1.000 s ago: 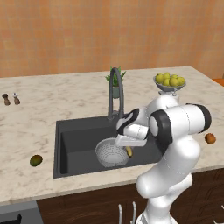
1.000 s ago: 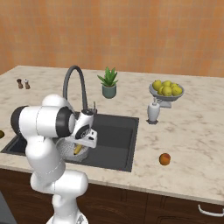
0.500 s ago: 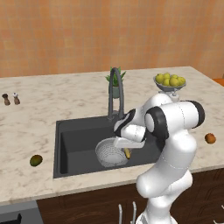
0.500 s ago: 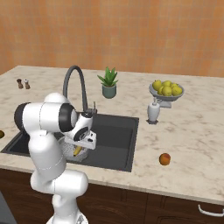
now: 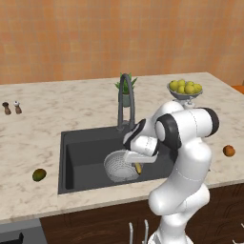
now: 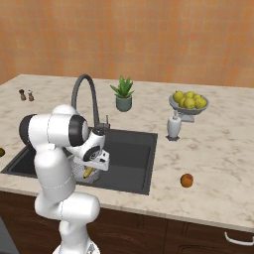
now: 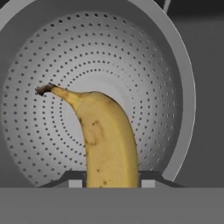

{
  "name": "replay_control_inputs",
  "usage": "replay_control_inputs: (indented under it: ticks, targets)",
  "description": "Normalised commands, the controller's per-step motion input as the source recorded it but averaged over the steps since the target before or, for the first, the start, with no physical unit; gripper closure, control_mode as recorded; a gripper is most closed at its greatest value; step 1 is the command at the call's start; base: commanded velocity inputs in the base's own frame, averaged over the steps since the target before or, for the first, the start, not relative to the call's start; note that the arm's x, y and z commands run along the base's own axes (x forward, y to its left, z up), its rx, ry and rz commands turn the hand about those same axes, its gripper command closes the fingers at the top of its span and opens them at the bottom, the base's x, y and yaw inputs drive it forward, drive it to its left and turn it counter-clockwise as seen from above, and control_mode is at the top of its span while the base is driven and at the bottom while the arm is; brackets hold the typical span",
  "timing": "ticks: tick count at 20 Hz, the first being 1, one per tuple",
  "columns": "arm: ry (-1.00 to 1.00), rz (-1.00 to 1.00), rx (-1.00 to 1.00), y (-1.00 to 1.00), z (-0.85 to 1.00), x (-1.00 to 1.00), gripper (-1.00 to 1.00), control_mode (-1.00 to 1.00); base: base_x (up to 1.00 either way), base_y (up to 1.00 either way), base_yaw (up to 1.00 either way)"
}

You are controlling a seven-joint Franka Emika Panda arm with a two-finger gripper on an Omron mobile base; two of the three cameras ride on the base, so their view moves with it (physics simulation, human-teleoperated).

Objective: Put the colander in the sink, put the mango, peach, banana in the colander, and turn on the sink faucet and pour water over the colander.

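Yellow and lightly speckled, the banana (image 7: pixel 107 140) is pinched between the 2 fingers of the gripper (image 7: pixel 109 183), and it hangs over the bowl of the colander (image 7: pixel 98 87). The colander, round perforated silver metal, sits in the dark matte sink (image 5: pixel 88 157) at the lower centre of the left base view. The mango (image 5: pixel 39 175), a dull olive oval, lies on the marble counter (image 5: pixel 57 119) at the left of that frame; the peach (image 6: pixel 186 180), round and orange, lies at the lower right of the right base view. The faucet (image 6: pixel 84 96) arches above the basin, with no water visible.

1 risk is likely: if the fingers let go while the banana is off centre, the curved, smooth fruit may hit the rim and slide into the basin. The thin colander could also tip when pushed.
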Motion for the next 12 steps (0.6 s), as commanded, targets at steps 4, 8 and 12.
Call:
replay_control_inputs:
  ticks: [4, 8, 12]
  targets:
    - [-0.03, 0.00, 0.00, 0.12, -0.03, 0.10, 1.00, -1.00, 0.00, 0.00, 0.00]
    - [-0.02, 0.00, 0.00, 0.15, 0.00, 0.20, 1.00, -1.00, 0.00, 0.00, 0.00]
    - [-0.02, 0.00, 0.00, 0.04, -0.06, 0.14, 1.00, -1.00, 0.00, 0.00, 0.00]
